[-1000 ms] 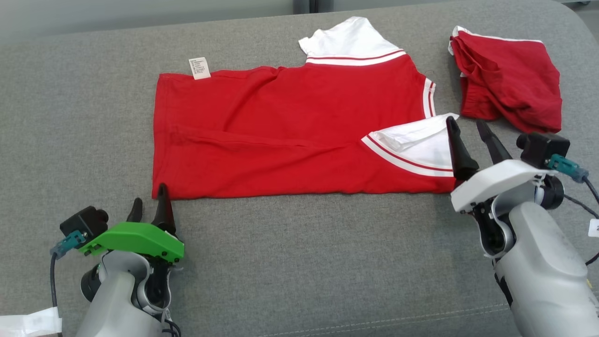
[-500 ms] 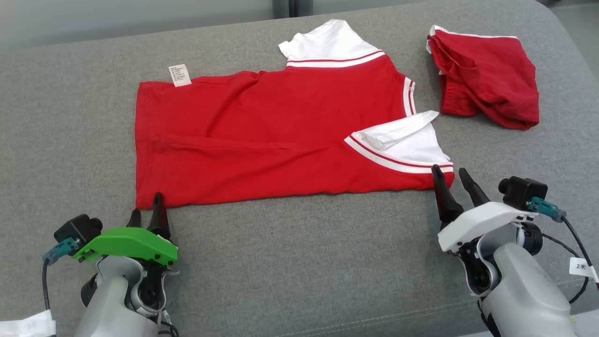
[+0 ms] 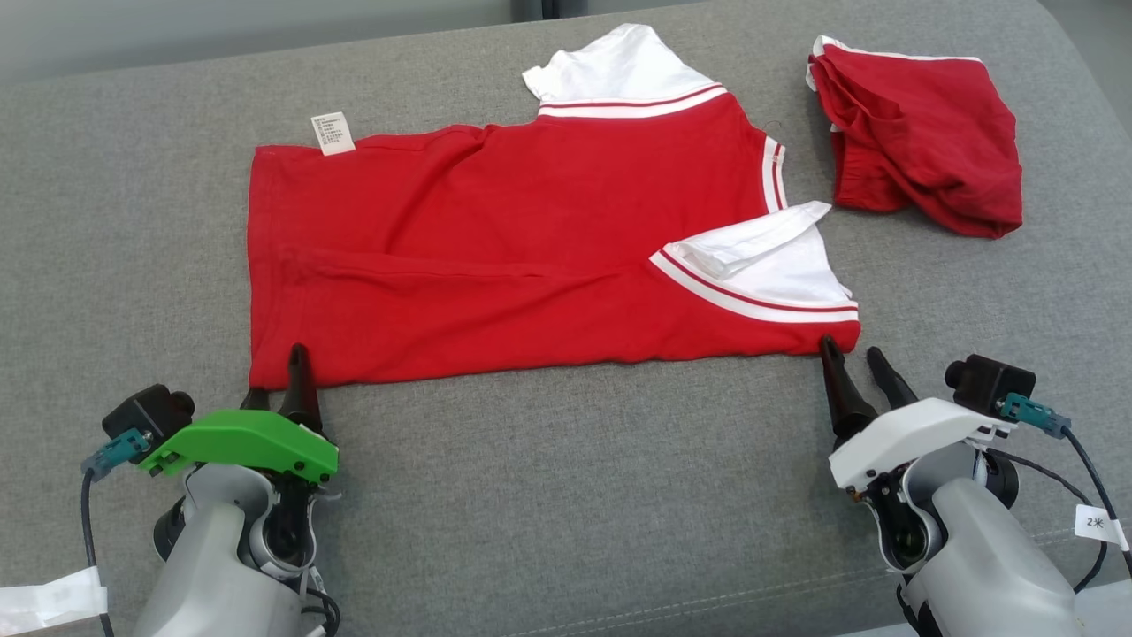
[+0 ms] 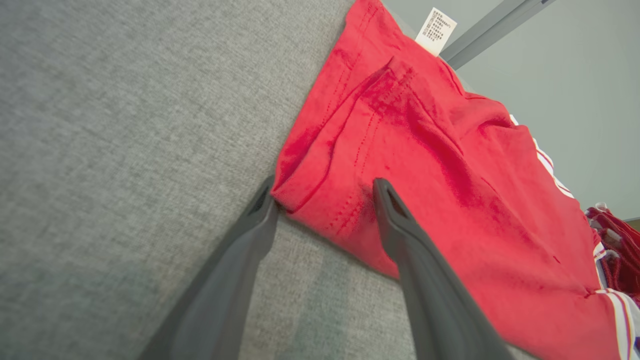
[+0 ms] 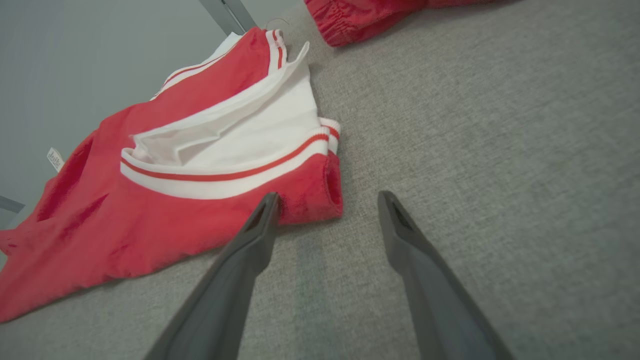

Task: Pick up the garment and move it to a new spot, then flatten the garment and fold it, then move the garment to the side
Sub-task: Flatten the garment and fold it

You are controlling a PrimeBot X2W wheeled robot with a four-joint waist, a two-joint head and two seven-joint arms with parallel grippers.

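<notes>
Left gripper (image 3: 277, 376) open, jaws straddling the shirt (image 3: 531, 257) corner at lower left of head view; nothing gripped. Right gripper (image 3: 851, 347) open too, one finger right at the lower-right corner. Shirt lies flat mid-frame, lower sleeve tucked in, tag (image 3: 332, 133) upper left. Reads as fold step, pre-grasp. Next likely needs: pinch both near corners, lift evenly, carry that edge toward frame top. Shorts (image 3: 920, 150) bunched upper right, apart from shirt. Surface: grey woven cushion (image 3: 566, 495), seam along bottom. Pale wall (image 3: 177, 35) across top.
</notes>
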